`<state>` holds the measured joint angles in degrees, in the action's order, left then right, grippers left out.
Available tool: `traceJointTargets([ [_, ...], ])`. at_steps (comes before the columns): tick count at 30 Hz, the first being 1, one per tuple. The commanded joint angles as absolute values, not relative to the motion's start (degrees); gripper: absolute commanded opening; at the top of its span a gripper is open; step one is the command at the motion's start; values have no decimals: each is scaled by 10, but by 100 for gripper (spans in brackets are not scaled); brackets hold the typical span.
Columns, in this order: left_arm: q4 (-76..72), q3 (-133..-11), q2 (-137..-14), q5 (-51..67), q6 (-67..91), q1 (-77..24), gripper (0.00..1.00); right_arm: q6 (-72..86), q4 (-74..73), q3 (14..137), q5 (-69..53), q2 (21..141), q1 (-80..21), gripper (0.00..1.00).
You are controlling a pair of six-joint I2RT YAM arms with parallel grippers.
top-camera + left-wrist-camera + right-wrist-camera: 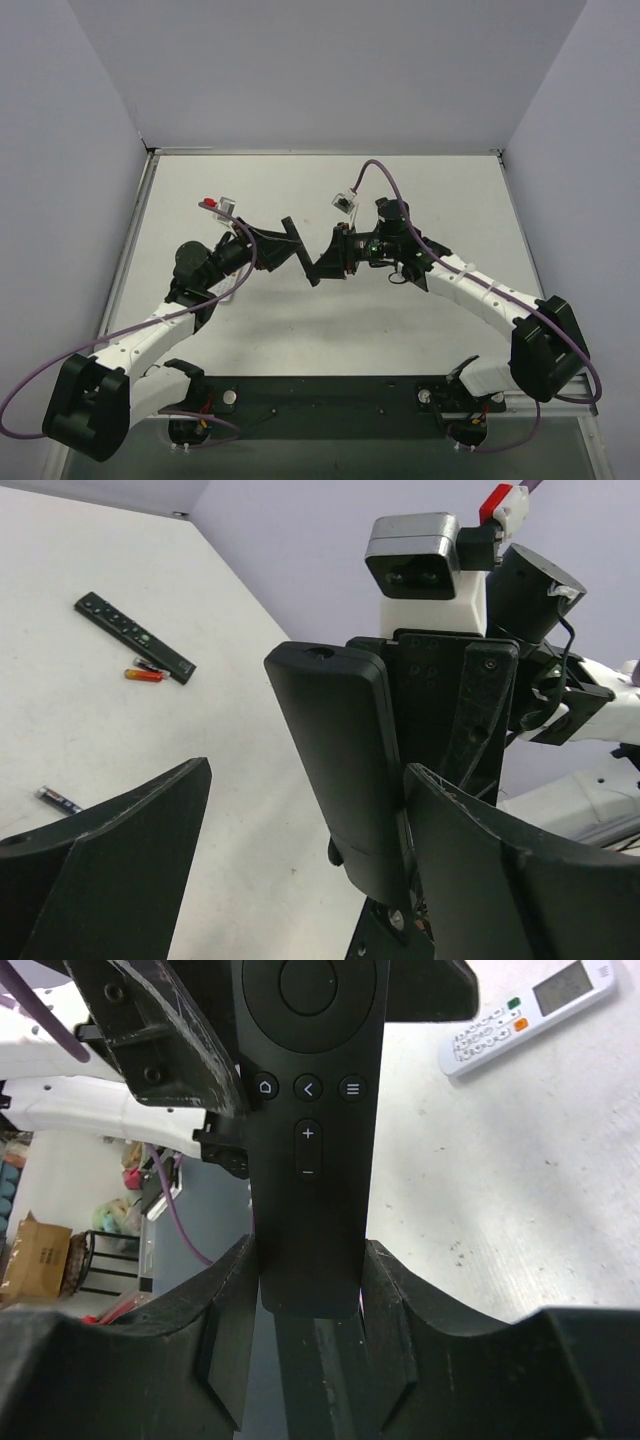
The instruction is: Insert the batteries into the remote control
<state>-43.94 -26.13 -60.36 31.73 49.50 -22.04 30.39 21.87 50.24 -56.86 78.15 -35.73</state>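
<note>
My right gripper (310,1295) is shut on the lower end of a black remote control (310,1110) and holds it above the table, button side toward its own camera. In the left wrist view the remote's smooth back (345,770) stands upright between my left gripper's wide-open fingers (100,865), close against the right one. The two grippers, left (295,243) and right (326,262), meet at mid-table. A red battery (143,676) and a dark one (152,666) lie together on the table. Another dark battery (58,799) lies nearer.
A second long black remote (133,637) lies on the table next to the two batteries. A white remote with a screen (527,1015) lies on the table beneath the left arm. Pale purple walls enclose the table (330,330) on three sides.
</note>
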Motion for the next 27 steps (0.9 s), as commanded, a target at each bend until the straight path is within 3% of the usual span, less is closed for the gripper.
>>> traceJointTargets([
  [1,-520,-291,-618,348,519,-235,87,333,315,500,-612,773,-372,5],
  [5,-520,-290,-623,336,541,-236,71,338,323,498,-613,780,-376,5],
  [8,-519,-289,-616,319,548,-240,45,333,321,493,-601,780,-377,7],
  [11,-468,-293,-604,289,540,-250,21,324,308,490,-583,775,-378,21],
  [12,-443,-301,-593,276,533,-253,16,316,301,490,-565,773,-378,33],
  [13,-414,-304,-587,261,514,-258,6,309,286,491,-555,770,-377,40],
  [14,-350,-310,-582,218,506,-269,3,301,275,491,-543,766,-379,46],
  [15,-314,-322,-570,195,498,-275,0,278,264,492,-511,761,-380,57],
  [18,-202,-339,-549,99,492,-294,0,200,174,500,-408,733,-397,67],
  [25,-118,-352,-541,5,468,-313,0,160,128,482,-231,714,-437,69],
  [27,-47,-372,-538,-14,435,-313,6,156,113,473,-222,710,-438,69],
])
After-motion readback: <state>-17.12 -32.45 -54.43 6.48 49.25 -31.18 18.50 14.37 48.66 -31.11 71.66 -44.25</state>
